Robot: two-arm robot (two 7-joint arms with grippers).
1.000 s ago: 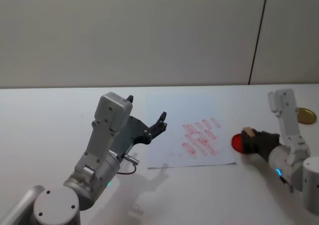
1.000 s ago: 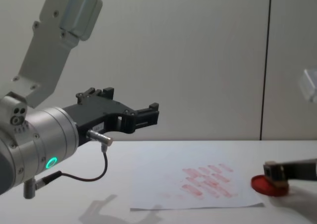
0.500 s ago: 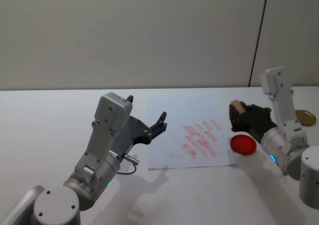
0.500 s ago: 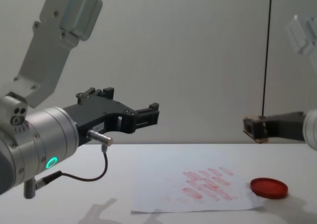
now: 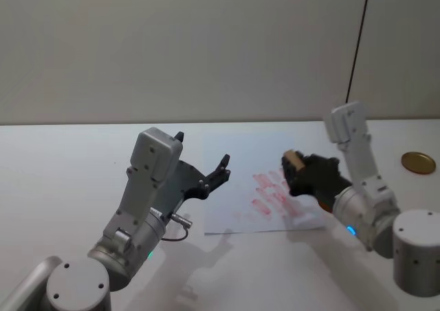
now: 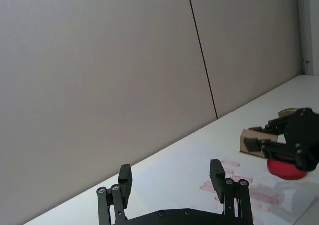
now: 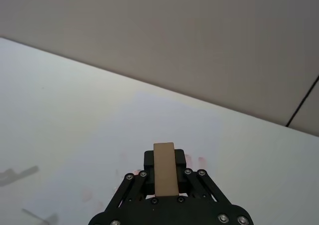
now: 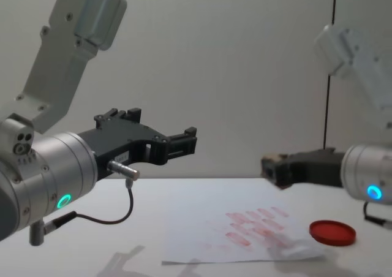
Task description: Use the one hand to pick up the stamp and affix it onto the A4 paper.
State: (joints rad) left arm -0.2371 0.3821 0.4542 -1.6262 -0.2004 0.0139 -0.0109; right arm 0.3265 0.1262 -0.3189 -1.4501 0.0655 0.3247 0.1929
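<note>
Right wrist view: plain tan rectangular stamp [image 7: 165, 168] between fingers [image 7: 148, 164].

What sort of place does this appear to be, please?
Probably a robotics test lab: a white table against plain grey wall panels, A4 paper covered in repeated stamp prints, the right gripper holding the stamp over it, the left gripper raised open to its left.

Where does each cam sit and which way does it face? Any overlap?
Head: high, looking down at the white A4 paper with pinkish-red prints; left end effector, right end effector show.
Chest: low, facing across the table; both arms show.
Left wrist: behind its open fingers, facing paper, right arm.
Right wrist: behind fingers shut on the small tan wooden stamp.
Shared: head, chest both see paper.
</note>
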